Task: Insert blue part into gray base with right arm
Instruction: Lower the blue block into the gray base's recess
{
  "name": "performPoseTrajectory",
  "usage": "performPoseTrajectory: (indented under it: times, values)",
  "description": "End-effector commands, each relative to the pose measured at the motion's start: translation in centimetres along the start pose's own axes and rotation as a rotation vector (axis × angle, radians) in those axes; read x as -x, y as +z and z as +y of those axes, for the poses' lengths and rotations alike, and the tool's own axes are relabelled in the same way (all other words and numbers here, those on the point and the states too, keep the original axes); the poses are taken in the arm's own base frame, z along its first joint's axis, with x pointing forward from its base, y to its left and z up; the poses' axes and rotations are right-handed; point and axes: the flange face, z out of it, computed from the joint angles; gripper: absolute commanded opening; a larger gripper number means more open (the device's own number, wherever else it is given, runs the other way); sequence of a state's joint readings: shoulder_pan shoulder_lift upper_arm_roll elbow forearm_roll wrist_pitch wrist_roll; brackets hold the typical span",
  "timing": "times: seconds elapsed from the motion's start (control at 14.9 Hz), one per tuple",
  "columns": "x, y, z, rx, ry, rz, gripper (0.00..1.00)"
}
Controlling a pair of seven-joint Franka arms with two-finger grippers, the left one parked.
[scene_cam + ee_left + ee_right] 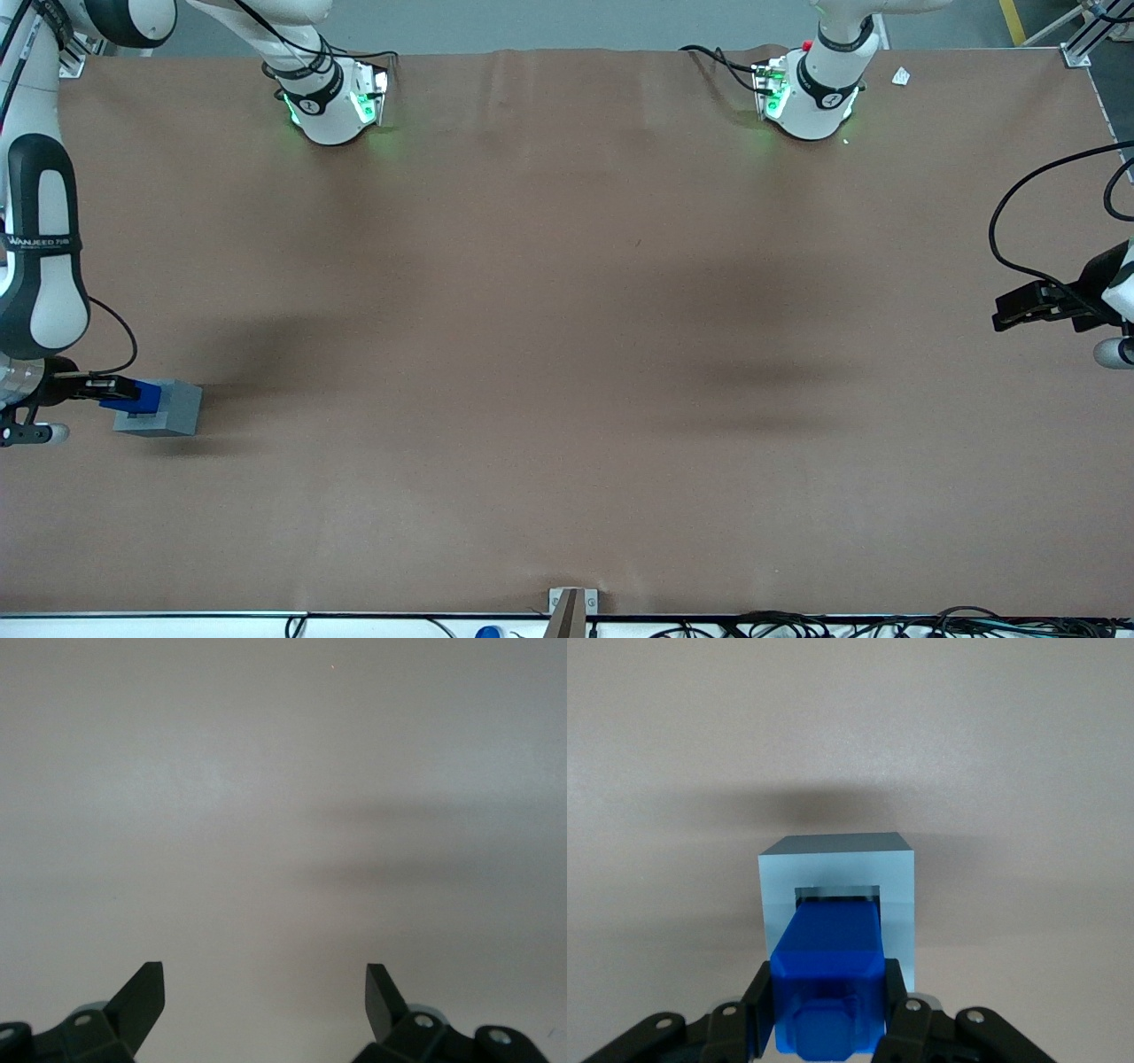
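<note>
One blue part (828, 979), grasped by the claw (829, 1028), sits partly inside the one gray base (837, 870); both at the working arm's end.

The blue part (828, 979) is a saturated bright blue all over, with no markings. The gray base (837, 877) is a plain light gray, which looks pale bluish in the right wrist view. The gripper (828, 1023) is matte black, its fingers (760, 1010) black as well. The right arm (40, 257) is white with black segments and a black band bearing small white lettering. The desk (567, 354) is an even brown, unpatterned
</note>
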State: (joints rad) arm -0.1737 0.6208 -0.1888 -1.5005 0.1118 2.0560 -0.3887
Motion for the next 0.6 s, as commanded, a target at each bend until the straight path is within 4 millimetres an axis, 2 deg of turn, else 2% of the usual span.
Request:
performPoseTrajectory:
  times: [0.0,0.54]
  values:
    - [-0.37,0.6,0.5,-0.017,0.018,0.003,0.01]
    - [-1.06,0.62,0.27,-0.01,0.03,0.009,0.01]
